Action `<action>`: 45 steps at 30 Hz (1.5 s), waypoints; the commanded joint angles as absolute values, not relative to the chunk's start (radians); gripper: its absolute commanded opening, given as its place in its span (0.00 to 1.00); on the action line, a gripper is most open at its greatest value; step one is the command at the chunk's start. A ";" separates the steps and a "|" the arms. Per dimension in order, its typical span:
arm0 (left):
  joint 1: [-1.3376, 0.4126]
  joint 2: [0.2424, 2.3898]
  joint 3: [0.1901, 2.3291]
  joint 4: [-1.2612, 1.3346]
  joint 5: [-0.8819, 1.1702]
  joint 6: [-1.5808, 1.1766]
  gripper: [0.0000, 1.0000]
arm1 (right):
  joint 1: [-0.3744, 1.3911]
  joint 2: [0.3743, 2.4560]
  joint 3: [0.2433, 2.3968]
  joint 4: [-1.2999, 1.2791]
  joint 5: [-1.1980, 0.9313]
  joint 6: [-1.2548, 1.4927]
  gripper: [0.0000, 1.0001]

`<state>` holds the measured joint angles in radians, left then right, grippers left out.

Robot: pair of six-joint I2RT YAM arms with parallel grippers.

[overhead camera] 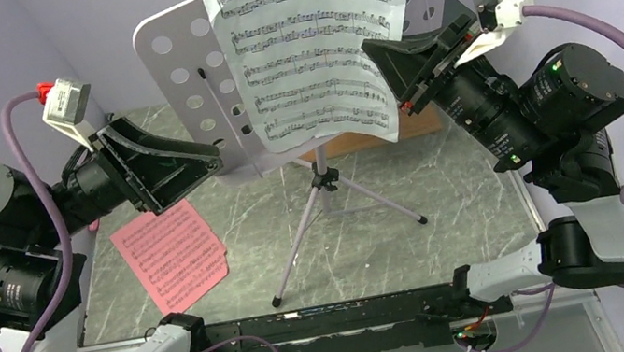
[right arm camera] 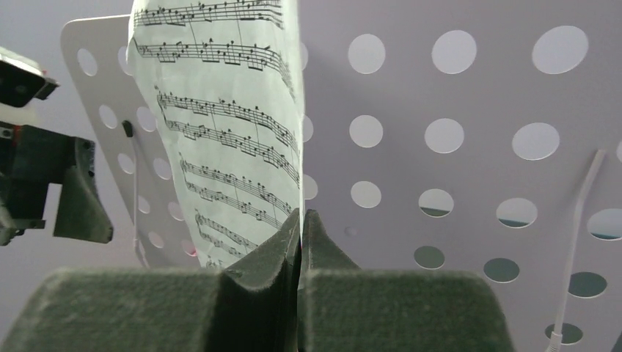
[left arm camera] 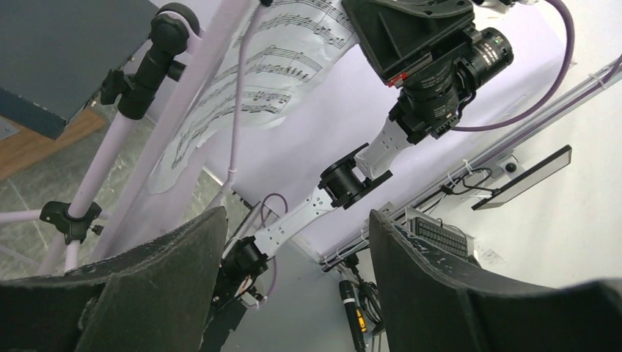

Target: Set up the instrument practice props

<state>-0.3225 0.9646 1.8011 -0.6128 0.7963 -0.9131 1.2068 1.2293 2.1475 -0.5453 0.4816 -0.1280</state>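
Note:
The pale lavender perforated music-stand desk [overhead camera: 175, 51] [right arm camera: 477, 147] stands on the silver tripod [overhead camera: 331, 201] [left arm camera: 110, 161] at the middle of the table. A white music sheet [overhead camera: 306, 44] [right arm camera: 220, 132] [left arm camera: 249, 81] hangs in front of the desk, curling. My right gripper [overhead camera: 389, 79] [right arm camera: 301, 220] is shut on the sheet's right edge. Beside the desk's lower left corner, my left gripper [overhead camera: 213, 161] [left arm camera: 293, 235] is open with nothing between its fingers. A pink music sheet [overhead camera: 171, 255] lies flat on the table under the left arm.
A wooden block with a dark flat box [left arm camera: 51, 66] on it sits behind the stand, at the back of the table. A black rail [overhead camera: 341, 323] runs along the near edge between the arm bases. Lavender walls close in the back and sides.

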 commanded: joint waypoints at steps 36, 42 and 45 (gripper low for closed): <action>-0.333 1.051 1.860 -0.600 0.670 -0.847 0.46 | 1.207 1.245 2.066 -0.360 0.497 -0.176 0.00; -0.435 1.120 1.958 -0.696 0.562 -0.734 0.43 | 1.207 1.251 2.048 -0.336 0.492 -0.175 0.00; -0.449 1.126 1.963 -0.710 0.523 -0.705 0.40 | 1.207 1.260 2.054 -0.333 0.492 -0.179 0.00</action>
